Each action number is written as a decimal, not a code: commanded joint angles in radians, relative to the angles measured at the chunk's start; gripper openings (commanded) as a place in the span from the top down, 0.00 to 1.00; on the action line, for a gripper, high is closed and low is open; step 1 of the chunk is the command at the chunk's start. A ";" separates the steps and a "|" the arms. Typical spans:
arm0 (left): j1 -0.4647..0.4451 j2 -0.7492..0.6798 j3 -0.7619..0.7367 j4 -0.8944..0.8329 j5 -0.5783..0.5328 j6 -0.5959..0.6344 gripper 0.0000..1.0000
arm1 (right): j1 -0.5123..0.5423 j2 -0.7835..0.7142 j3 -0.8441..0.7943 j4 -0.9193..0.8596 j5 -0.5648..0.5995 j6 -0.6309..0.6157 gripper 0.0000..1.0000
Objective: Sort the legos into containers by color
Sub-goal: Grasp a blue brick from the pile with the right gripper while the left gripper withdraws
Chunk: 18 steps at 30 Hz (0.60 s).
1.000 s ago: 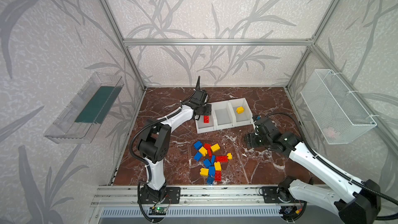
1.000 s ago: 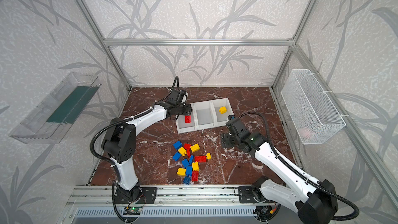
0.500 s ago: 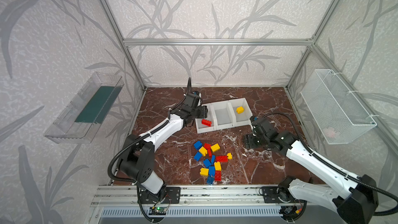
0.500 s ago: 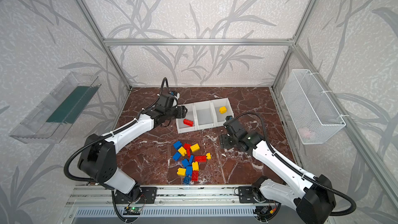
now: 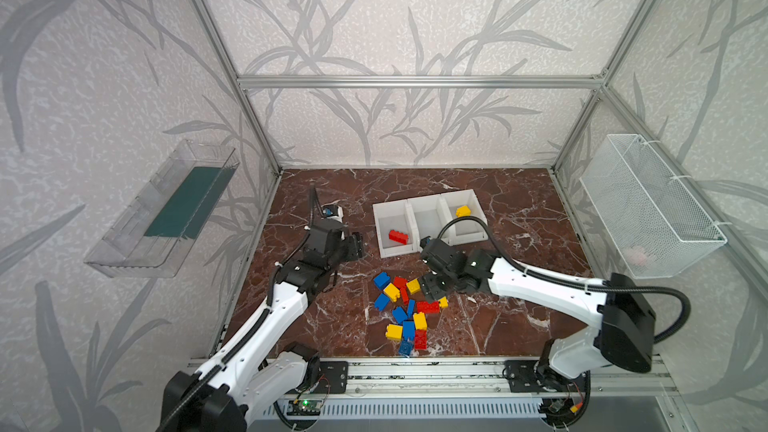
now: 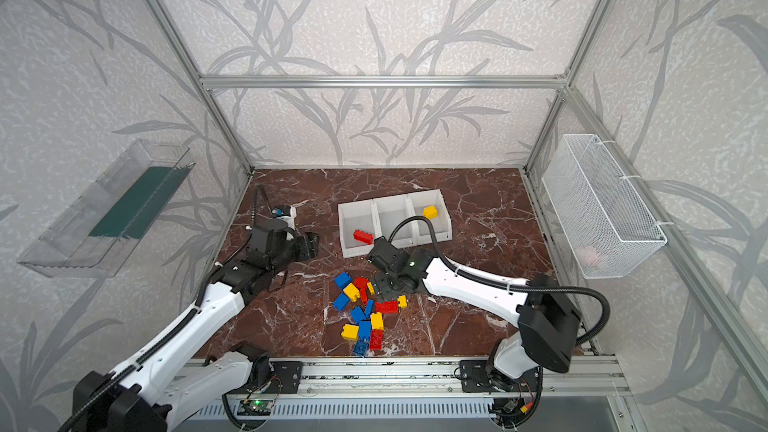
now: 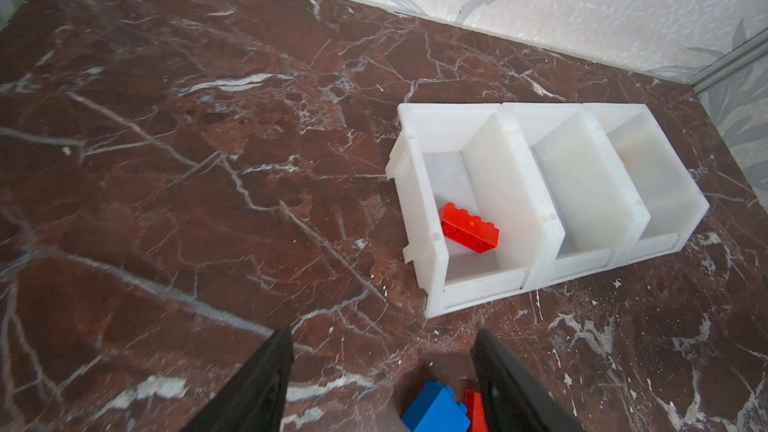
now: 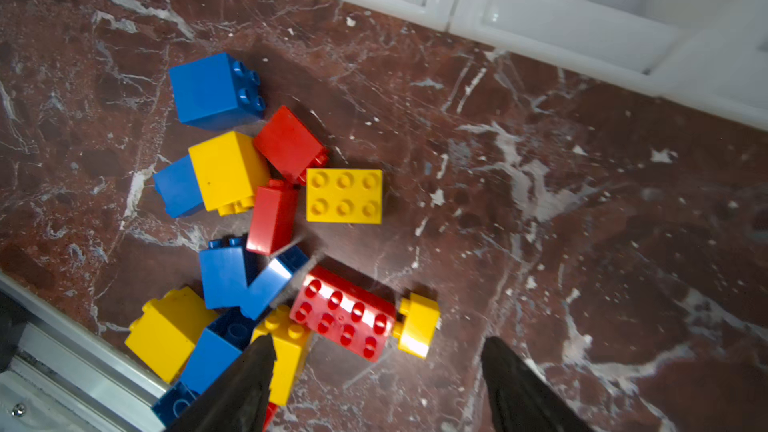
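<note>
Left claw (image 7: 382,338): yours hangs released, empty, beside the bins (image 7: 413,201).
Right claw (image 8: 379,344): released, low over your pile (image 5: 405,309).
Pile: mixed legos on the bench (image 5: 519,209), near the bins.
Bins: red brick (image 5: 398,236) in the end one nearest your left claw; yellow brick (image 5: 463,211) in the far end.

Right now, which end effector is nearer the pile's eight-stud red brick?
Right. Right end effector hovers by the red brick; left end effector is off beside the bins.

Table (image 5: 519,222) is dark reddish-brown marble with white veins. The three bins (image 5: 411,218) are plain white, the loose bricks (image 5: 409,311) are red, blue and yellow, and the walls (image 5: 415,27) are pale grey with a darker leafy print.
</note>
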 commanded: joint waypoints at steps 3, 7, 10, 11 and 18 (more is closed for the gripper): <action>0.007 -0.183 -0.098 -0.096 -0.050 -0.113 0.29 | 0.057 0.186 0.182 0.015 -0.029 -0.043 0.22; 0.007 -0.279 -0.153 -0.141 -0.051 -0.158 0.29 | 0.065 0.321 0.302 0.003 -0.068 -0.069 0.22; 0.006 -0.323 -0.175 -0.174 -0.048 -0.180 0.29 | 0.076 0.405 0.384 -0.015 -0.083 -0.090 0.22; 0.007 -0.336 -0.182 -0.180 -0.043 -0.190 0.29 | 0.078 0.426 0.409 -0.024 -0.085 -0.096 0.22; 0.006 -0.409 -0.230 -0.192 0.010 -0.241 0.29 | 0.077 0.555 0.565 -0.097 -0.058 -0.138 0.22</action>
